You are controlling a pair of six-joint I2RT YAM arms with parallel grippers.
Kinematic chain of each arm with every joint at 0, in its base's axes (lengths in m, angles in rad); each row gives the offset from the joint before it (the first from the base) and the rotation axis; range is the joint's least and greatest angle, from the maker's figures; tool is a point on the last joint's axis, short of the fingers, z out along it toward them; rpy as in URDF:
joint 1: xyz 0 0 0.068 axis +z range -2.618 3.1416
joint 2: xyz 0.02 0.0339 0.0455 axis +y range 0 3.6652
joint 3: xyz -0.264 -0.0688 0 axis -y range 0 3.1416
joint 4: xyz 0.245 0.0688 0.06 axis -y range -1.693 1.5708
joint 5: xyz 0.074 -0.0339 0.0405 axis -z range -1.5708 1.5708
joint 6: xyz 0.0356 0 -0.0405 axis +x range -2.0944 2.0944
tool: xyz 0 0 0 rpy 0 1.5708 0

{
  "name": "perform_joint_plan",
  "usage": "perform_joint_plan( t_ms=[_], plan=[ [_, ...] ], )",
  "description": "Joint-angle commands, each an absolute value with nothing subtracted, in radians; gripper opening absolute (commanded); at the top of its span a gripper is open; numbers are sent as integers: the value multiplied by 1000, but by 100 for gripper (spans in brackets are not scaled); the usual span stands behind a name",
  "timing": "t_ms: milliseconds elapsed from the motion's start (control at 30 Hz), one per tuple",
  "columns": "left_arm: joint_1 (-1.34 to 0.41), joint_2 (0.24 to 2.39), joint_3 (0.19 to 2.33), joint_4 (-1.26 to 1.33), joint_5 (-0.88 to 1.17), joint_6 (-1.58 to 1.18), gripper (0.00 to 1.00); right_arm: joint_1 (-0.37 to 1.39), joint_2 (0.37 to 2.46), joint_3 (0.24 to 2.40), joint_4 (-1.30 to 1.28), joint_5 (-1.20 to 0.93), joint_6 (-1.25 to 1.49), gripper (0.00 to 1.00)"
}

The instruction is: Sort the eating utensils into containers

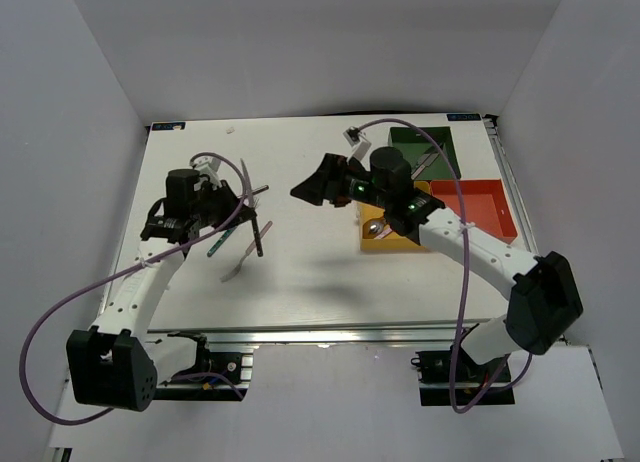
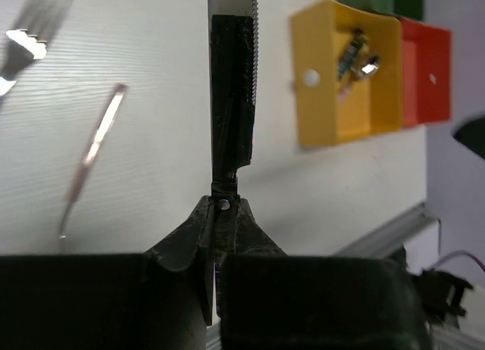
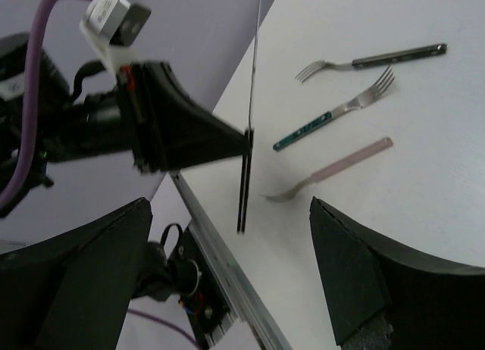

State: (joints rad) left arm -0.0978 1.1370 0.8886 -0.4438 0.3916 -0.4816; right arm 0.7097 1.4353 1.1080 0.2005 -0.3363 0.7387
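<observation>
Left gripper [image 2: 221, 206] pinches black-handled knife [image 2: 231, 100] by its handle end; teal-handled fork [image 3: 333, 119], black-handled fork [image 3: 371, 60] and pink-handled piece [image 3: 330, 168] lie nearby on table [image 1: 300, 272]; right gripper [image 1: 305, 189] spread wide, empty, mid-table; its arm overhangs yellow tray [image 1: 380, 245]; red tray [image 1: 480, 207], green tray [image 1: 425, 142] beyond.

Three trays sat together on the right of the table [image 1: 330, 282]: the far tray [image 1: 408, 142] at the back, the right tray [image 1: 485, 210] before it, and the near tray [image 1: 383, 245] left of that, under my right arm [image 1: 470, 247], with utensils [image 2: 356, 54] in it. On the left lay the far fork [image 3: 371, 60], the middle fork [image 3: 333, 119] before it and the near utensil [image 3: 326, 172] nearest me, with the knife [image 2: 231, 100] in my left gripper [image 2: 220, 214] just right of the nearer two.
</observation>
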Motion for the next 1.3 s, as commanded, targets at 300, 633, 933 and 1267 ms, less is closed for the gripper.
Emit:
perform_joint_plan(
  t_ms=[300,633,933,1267],
  plan=[
    [-290,1112,913,-290,517,-578,0,830,1641,1414,74,40,673,85],
    [-327,1111,916,-196,578,-623,1,838,1727,1460,84,-41,638,34],
    [-327,1048,1086,-636,120,-437,98,512,1646,1450,-57,40,611,0],
    [-327,707,795,-526,-166,-363,98,63,1880,1690,-94,72,546,0]
  ],
)
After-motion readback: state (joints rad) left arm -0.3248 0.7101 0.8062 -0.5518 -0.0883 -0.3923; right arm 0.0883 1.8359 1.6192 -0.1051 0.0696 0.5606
